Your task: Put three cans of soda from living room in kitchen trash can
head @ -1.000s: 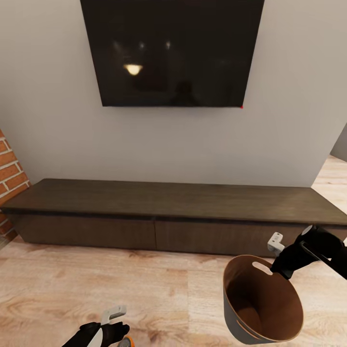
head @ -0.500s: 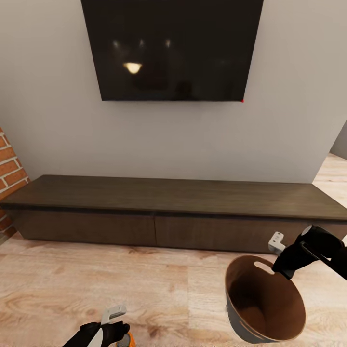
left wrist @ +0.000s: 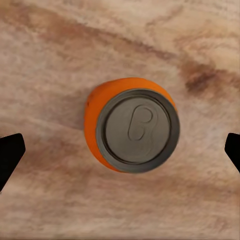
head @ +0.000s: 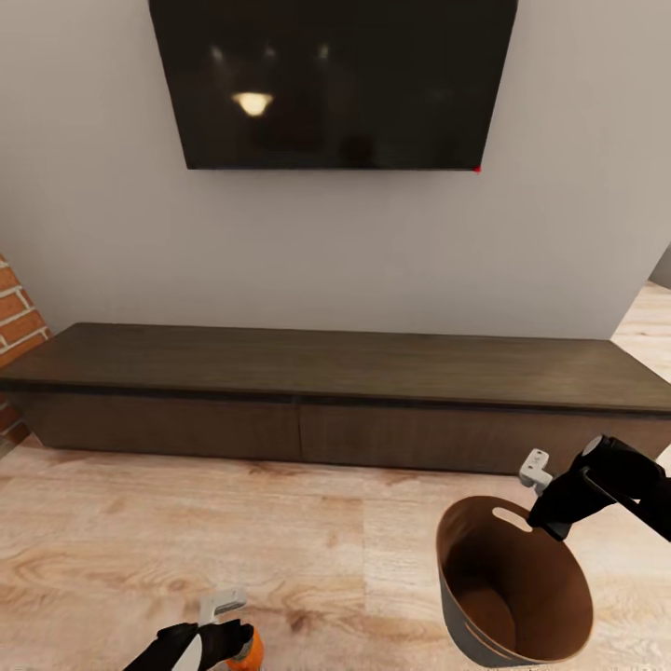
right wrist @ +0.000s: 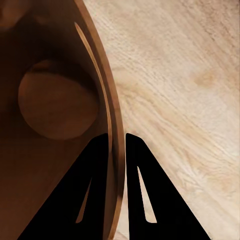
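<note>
Orange soda can (left wrist: 131, 131), grey embossed top, upright on wood floor (left wrist: 55, 55)

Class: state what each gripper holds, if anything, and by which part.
The right gripper pinches the trash can by its rim wall. The left gripper is open above an orange can, holding nothing.

No readable text, labels or numbers on anything

A light wood plank floor (head: 121, 540) carries a long dark cabinet (head: 335, 396).
</note>
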Tool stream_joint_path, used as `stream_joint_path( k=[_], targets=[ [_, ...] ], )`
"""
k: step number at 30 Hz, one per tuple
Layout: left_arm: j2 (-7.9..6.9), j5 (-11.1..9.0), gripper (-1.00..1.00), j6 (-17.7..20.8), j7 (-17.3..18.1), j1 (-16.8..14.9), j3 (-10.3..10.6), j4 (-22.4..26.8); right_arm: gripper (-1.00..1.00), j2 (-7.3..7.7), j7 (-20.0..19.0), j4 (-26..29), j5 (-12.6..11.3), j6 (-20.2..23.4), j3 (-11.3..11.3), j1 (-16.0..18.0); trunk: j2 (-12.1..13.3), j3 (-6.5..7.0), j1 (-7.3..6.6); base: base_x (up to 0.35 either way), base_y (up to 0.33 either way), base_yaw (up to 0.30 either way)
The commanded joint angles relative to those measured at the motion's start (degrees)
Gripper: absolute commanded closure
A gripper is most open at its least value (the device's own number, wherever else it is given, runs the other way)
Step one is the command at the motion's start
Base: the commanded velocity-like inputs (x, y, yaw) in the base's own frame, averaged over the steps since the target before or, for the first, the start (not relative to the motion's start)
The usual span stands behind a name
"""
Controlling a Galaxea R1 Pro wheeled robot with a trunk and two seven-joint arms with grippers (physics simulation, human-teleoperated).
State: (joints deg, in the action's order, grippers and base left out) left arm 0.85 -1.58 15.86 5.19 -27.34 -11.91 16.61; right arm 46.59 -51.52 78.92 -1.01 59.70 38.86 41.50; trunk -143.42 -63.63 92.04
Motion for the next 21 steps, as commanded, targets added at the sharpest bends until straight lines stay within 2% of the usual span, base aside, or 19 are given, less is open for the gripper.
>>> stream_joint_path(
  k=[1, 6, 21],
  targets=[
    [0.08, 0.00, -1.00, -0.08, 0.00, 0.00, 0.01, 0.00, 1.00, 0.00, -0.22, 0.00, -0.60, 0.30, -0.01, 0.06, -0.02, -0.22, 0.02, 0.000, 0.000, 0.000],
    [0.36, 0.00, -1.00, -0.31, 0.03, 0.00, -0.03, 0.03, 1.00, 0.05, -0.25, 0.00, -0.58, 0.30, 0.06, 0.07, -0.09, -1.33, 0.15, 0.000, 0.000, 0.000],
    [1.02, 0.00, -1.00, -0.78, 0.48, -0.03, -0.04, 0.51, 1.00, 0.08, -0.25, 0.00, -0.50, 0.30, 0.08, 0.07, -0.09, -1.33, 0.15, 0.000, 0.000, 0.000]
  ],
)
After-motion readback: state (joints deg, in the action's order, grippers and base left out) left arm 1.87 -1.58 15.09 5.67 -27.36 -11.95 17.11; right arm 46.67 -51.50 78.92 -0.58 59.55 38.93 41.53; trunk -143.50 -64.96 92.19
